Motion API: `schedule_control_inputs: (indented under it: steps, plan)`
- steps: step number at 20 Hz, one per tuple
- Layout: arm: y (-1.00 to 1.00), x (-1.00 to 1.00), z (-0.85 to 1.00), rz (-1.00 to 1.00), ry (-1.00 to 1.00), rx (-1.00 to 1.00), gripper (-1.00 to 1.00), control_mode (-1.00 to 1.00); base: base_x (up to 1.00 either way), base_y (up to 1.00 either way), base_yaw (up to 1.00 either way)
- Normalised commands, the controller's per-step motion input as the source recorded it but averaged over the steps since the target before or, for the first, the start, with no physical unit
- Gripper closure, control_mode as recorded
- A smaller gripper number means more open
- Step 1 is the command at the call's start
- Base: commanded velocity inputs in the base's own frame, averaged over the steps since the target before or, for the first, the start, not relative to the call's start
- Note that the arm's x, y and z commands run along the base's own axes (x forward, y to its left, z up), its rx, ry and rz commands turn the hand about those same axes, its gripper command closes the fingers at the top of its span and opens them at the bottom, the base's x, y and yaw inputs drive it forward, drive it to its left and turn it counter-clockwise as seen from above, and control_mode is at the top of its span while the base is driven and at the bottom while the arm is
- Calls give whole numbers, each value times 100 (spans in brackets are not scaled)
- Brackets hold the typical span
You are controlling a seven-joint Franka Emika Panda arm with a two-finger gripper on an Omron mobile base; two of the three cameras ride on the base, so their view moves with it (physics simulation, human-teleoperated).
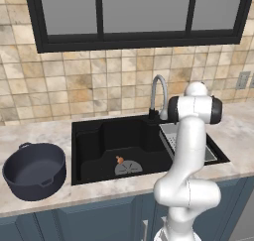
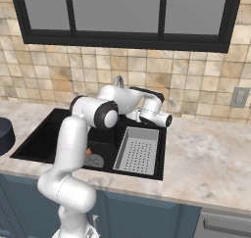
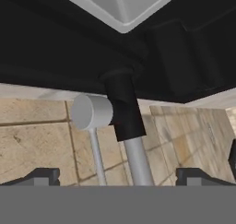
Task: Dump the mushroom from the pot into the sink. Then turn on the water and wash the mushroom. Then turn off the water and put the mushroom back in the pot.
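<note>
The claw (image 3: 118,179), jaws spread wide and empty, faces the faucet (image 3: 123,112) just ahead, its lever (image 3: 91,111) beside it, apparently to start water over the mushroom (image 1: 119,160) in the sink (image 1: 92,141) below.

Even, diffuse light fills both base views, with no clear source and no hard shadows. The tiled wall (image 1: 99,81) and pale worktop (image 1: 44,131) read bright, while the sink (image 1: 99,136) is a flat black that swallows detail. The arm carries soft shading and faint highlights. Rendering is low-resolution and slightly soft, with jagged edges. The hand view is dim across its upper half.
</note>
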Motion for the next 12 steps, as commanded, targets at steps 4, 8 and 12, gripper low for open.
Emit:
schedule_control_inputs:
  steps: [4, 8, 12]
  plan:
    - [1, 21, -7, 0, 0, 0, -100, -100, 0, 0, 0]
    - [6, 17, -6, 0, 0, 0, -100, -100, 0, 0, 0]
    - [9, 17, -7, 0, 0, 0, -100, -100, 0, 0, 0]
